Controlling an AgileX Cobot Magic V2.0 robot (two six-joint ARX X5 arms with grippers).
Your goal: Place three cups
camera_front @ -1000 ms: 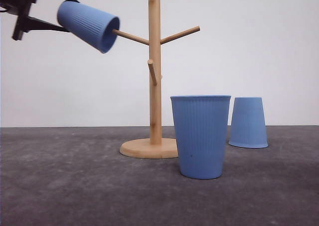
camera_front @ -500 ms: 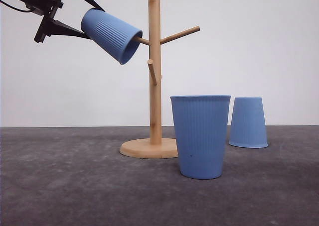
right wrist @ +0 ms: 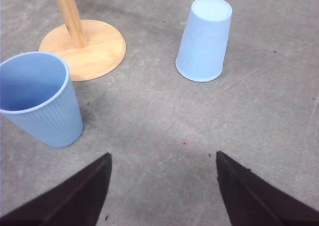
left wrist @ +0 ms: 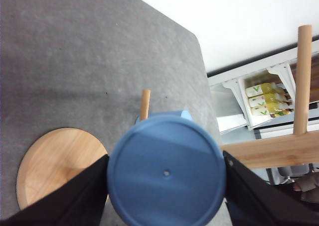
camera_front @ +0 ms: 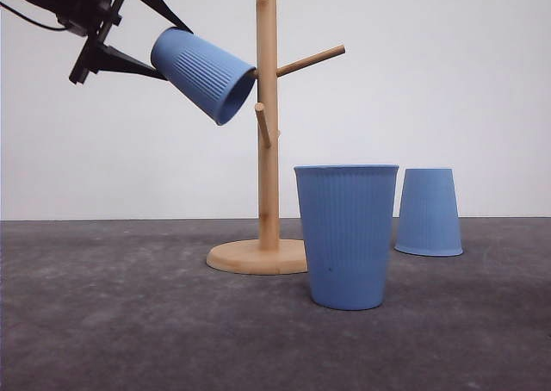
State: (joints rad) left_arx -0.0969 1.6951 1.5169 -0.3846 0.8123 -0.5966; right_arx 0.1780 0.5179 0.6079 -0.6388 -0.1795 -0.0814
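Left claw (camera_front: pixel 142 42) clamped on tilted cup (camera_front: pixel 204 74), upper left; right claw (right wrist: pixel 162 186) spread apart, empty.
Risk: releasing before the peg seats deep could drop the cup off the rack (camera_front: pixel 268 150).

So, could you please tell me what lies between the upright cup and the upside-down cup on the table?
Nothing: in the right wrist view, only bare grey table lies between the upright cup and the upside-down cup.

Even, diffuse light; bright white backdrop, no glare. Soft faint shadows under cups on grey table (camera_front: pixel 129 322). Front view sharp; wrist views slightly soft at edges.
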